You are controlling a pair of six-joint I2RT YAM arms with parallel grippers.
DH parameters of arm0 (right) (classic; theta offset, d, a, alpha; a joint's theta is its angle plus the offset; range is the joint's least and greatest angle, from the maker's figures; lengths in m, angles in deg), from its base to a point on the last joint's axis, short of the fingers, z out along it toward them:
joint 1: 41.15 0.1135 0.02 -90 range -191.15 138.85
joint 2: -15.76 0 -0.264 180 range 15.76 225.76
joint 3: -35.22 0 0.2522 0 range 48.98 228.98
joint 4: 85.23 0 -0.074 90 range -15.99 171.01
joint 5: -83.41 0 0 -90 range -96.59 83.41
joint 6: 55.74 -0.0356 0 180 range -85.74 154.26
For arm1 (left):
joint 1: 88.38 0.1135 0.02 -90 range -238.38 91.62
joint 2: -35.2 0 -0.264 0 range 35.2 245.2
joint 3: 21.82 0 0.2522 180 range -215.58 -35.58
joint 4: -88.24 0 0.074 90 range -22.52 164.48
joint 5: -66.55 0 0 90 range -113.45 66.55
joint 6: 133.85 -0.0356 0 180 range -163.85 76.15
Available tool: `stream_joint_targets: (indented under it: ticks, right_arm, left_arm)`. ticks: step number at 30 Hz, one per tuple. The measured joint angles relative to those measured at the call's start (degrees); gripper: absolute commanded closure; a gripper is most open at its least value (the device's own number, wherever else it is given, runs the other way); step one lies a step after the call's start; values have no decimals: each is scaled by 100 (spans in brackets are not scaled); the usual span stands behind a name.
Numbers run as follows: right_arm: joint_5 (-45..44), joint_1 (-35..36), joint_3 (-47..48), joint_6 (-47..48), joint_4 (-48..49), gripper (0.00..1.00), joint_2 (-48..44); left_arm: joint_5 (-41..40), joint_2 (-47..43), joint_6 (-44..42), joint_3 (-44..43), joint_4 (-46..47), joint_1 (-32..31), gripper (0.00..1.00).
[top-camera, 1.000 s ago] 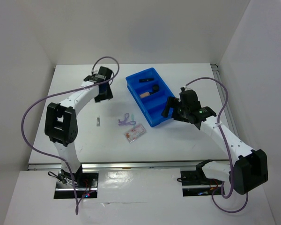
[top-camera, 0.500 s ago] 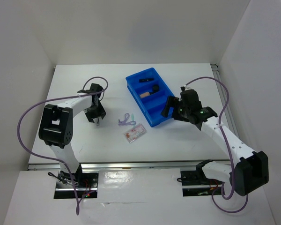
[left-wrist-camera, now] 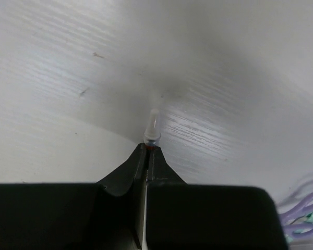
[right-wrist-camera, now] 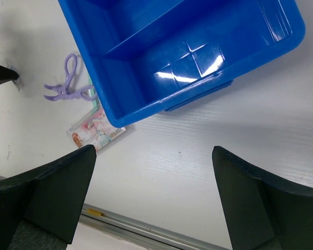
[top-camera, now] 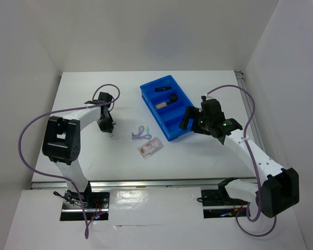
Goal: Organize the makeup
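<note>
Pinched between the shut tips of the left gripper (left-wrist-camera: 148,151): the tiny silver piece (left-wrist-camera: 153,130), slim and rod-like, pale and shiny, with a reddish band right at the jaws; long axis in line with the fingers, pointing straight out from the tips toward the white table (left-wrist-camera: 68,78); far end blurred, so contact with the table impossible to tell. In the top view, hidden under the left gripper (top-camera: 110,129), at the left middle of the table, well apart from the tray.

Just right of that gripper, flat on the table: the lilac looped tool (top-camera: 140,133), thin curved plastic with ring-shaped loops, long axis roughly left to right; also at the lower right corner of the left wrist view (left-wrist-camera: 302,219). Just nearer than it: the clear pink-red packet (top-camera: 150,148), a flat glossy rectangle, long axis tilted from near-left to far-right; both also in the right wrist view, tool (right-wrist-camera: 68,86) and packet (right-wrist-camera: 96,133) touching or overlapping at one corner.

Blue compartment tray (top-camera: 178,130): hard glossy plastic, long and rectangular, running diagonally from far-left to near-right. In its farthest compartment, the slim black tube (top-camera: 160,89), lying crosswise; in the next one, the beige black-capped bottle (top-camera: 164,103), lying down, cap toward the far-right.

Over the tray's near end: the right gripper (top-camera: 191,123), matte black fingers spread wide in the wrist view (right-wrist-camera: 156,198), holding nothing, with a smooth, bare compartment below.
</note>
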Motion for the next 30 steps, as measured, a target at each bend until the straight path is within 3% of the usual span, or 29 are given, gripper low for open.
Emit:
stream_joint_targets:
  ticks: [4, 8, 12, 17, 23, 26, 27, 28, 30]
  right_arm:
    - [-11, 0, 2, 0, 0, 0, 0]
    - [-55, 0, 50, 0, -7, 0, 42]
    - [-72, 0, 83, 0, 0, 0, 63]
    - [-162, 0, 87, -4, 0, 0, 57]
    - [-199, 0, 76, -66, 0, 0, 13]
    - [-199, 0, 70, -87, 0, 0, -15]
    - [-199, 0, 66, -90, 2, 0, -17]
    - [-199, 0, 57, -92, 2, 0, -17]
    - [-199, 0, 24, -94, 2, 0, -17]
  left_arm:
    - [57, -9, -442, -365, 13, -352, 93]
    - [-20, 9, -1102, -1408, 125, -1093, 93]
    - [-55, 627, -1832, -3392, 229, -1628, 90]
    - [-55, 2247, -2400, -6013, 199, -1727, 79]
    - [184, 3139, -2723, -6352, 387, -1731, 69]
    - [258, 3348, -2850, -6369, 564, -1764, 56]
    - [262, 3412, -2892, -6408, 612, -1779, 48]
    - [260, 3475, -2944, -6498, 629, -1801, 27]
    - [262, 3545, -3027, -6616, 713, -1847, 15]
